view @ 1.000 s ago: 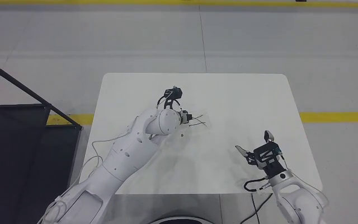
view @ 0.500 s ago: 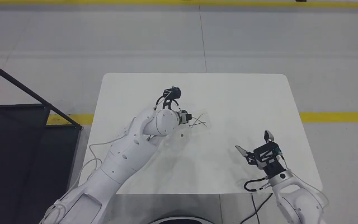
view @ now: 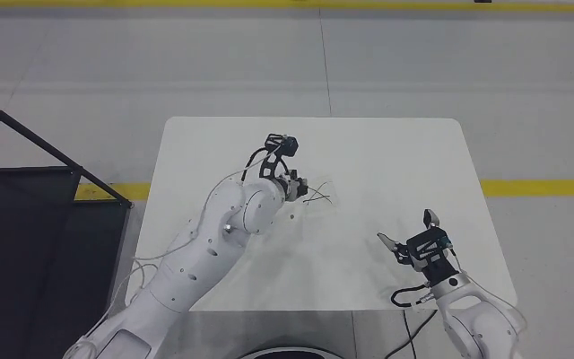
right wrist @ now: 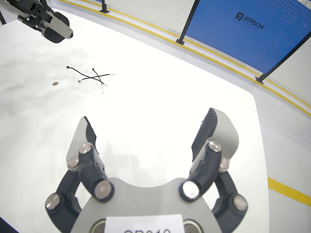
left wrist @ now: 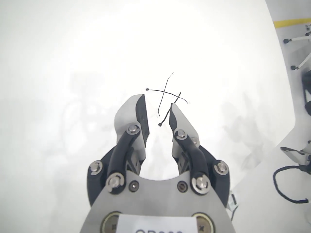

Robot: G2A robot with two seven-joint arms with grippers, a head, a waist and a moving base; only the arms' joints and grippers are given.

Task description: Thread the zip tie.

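Three thin black zip ties (left wrist: 164, 92) lie crossed over one another on the white table (view: 386, 153), near its middle. My left gripper (left wrist: 157, 103) hovers open just short of them, and the head of one tie shows between its fingers, ungripped. The top view shows that gripper (view: 300, 188) beside the ties (view: 316, 194). My right gripper (right wrist: 148, 116) stands wide open and empty near the table's front right corner (view: 408, 229). From there the ties (right wrist: 93, 76) lie well ahead, with the left gripper (right wrist: 60, 33) above and beyond them.
A small brown speck (right wrist: 55, 83) lies on the table near the ties. A black cable (left wrist: 286, 183) hangs off the table's front right. A dark framed panel (view: 36, 224) stands to the table's left. Blue panels on posts (right wrist: 243, 20) stand beyond the far edge.
The left arm's forearm and wrist have turned slightly while its gripper stays beside the zip ties. The right arm has not moved.
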